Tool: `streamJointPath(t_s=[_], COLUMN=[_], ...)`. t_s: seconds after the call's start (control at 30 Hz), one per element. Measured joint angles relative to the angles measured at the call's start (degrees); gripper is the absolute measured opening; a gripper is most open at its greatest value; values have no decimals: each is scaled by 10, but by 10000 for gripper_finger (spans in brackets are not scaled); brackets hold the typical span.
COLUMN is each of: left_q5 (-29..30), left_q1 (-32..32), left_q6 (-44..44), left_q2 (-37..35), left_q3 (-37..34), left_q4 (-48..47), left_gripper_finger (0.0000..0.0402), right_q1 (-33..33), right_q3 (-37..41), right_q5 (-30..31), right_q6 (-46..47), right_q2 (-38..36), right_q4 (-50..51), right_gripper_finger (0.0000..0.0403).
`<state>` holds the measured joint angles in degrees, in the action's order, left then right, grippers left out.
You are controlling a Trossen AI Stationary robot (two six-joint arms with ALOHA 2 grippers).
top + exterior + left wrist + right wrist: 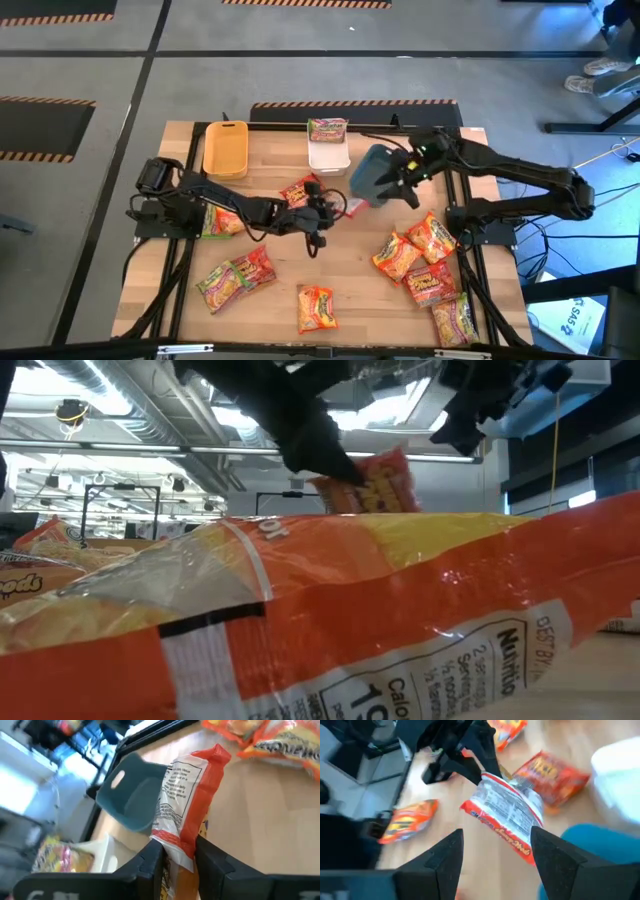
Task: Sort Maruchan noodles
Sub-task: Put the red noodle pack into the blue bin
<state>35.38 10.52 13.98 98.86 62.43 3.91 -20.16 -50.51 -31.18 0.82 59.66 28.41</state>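
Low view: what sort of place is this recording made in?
Probably a robotics lab or workshop hall: exposed ceiling ducts and strip lights above, grey floor with striped hazard tape around the wooden table.

Grey floor (pixel 90 60) with hazard-striped tape (pixel 350 103); wooden table (pixel 360 290); exposed ceiling ducts (pixel 130 400), strip lights (pixel 70 448) overhead.

An orange noodle packet (pixel 400 630) fills the low view, hiding the table.
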Motion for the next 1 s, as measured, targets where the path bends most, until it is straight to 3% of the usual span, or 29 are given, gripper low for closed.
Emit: streamJointPath(t_s=[0.3,0.47,0.57,0.77,1.0], left_q5=[-19,-41,-61,-98,-89], left_q1=[5,-2,-10,-15,-16], left_q6=[-165,-212,-211,-196,-199], left_q2=[-44,-44,-44,-44,-45], left_q3=[0,0,0,0,0], left_q4=[-60,-57,-45,-26,-21], left_gripper_finger=[78,78,78,78,78], right_q1=[99,135,149,150,150], right_q3=[133,144,144,144,143], right_q5=[73,111,162,200,191], right_q6=[-38,-16,41,94,79], right_q2=[-27,-24,-24,-16,42], right_q4=[-275,-285,-288,-291,-296], right_gripper_finger=[212,212,212,216,291])
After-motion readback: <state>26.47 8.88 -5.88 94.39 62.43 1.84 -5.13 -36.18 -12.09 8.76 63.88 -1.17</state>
